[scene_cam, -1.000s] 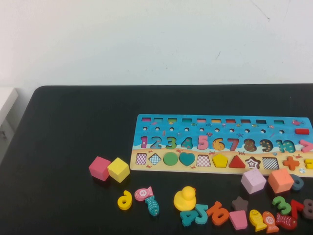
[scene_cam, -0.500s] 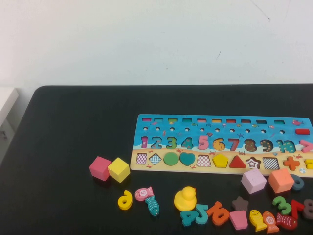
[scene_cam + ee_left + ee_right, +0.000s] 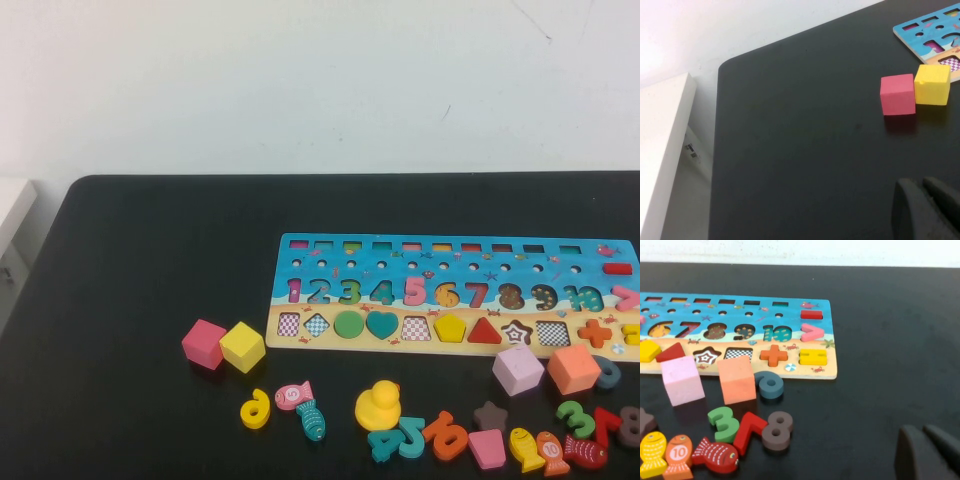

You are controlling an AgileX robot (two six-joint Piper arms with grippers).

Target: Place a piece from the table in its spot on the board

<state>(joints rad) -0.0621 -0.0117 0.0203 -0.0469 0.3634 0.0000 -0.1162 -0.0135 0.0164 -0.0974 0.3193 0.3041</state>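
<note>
Item one, operator: the small flat yellow pentagon block [image 3: 450, 327] sits seated in its cut-out on the sandy lower strip of the long rectangular wooden puzzle board [image 3: 330, 255], between a checkered trapezoid recess and a red triangle block [image 3: 484, 331]. You will find a green circle block [image 3: 348, 324] and a teal heart block [image 3: 381, 324] further along the same strip toward the robot's left.

Item two: the board lies flat on the matte black desk [image 3: 150, 260], its blue upper part carrying the coloured numbers.

Item three, loose pieces on the desk in front of the board: a pale purple foam cube [image 3: 518, 369] and an orange foam cube [image 3: 574, 368] just beside each other at the board's near edge; a yellow toy duck [image 3: 379, 405]; assorted coloured number and fish pieces around it. Well to the robot's left, a pink foam cube [image 3: 203, 343] touches a yellow foam cube [image 3: 242, 346].

Item four: left gripper [image 3: 927, 210], seen only in its wrist view, hangs above bare desk, apart from the pink and yellow cubes; its fingers are closed.

Item five: right gripper [image 3: 930, 452], seen only in its wrist view, hangs over bare desk near the board's right end, fingers fully closed on nothing.
</note>
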